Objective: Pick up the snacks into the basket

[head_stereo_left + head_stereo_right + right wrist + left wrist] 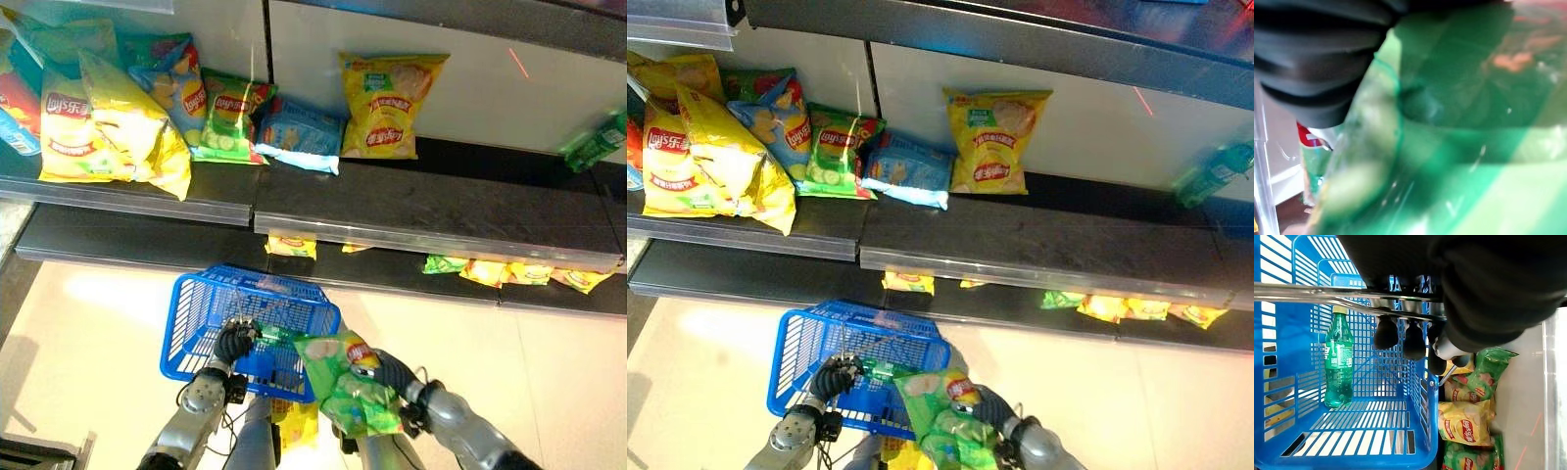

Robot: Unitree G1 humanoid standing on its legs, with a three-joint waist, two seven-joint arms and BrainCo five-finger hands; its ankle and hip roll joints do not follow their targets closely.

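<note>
My left hand [233, 343] is curled round the metal handle [1327, 296] of a blue plastic basket [196, 313], which hangs in front of the shelves. A green drink bottle [1338, 360] lies inside the basket. My right hand [394, 372] is shut on a green chip bag [348, 390]. The bag is held at the basket's near right corner, partly over its rim. In the right wrist view the green bag [1459, 147] sits tight against the hand's cover.
The upper shelf [431, 240] carries yellow bags [108, 122], a green bag [230, 117], a blue bag [299, 132], another yellow bag [387, 103] and a green bottle [595, 145] at far right. Small bags [519, 272] lie on the lower shelf.
</note>
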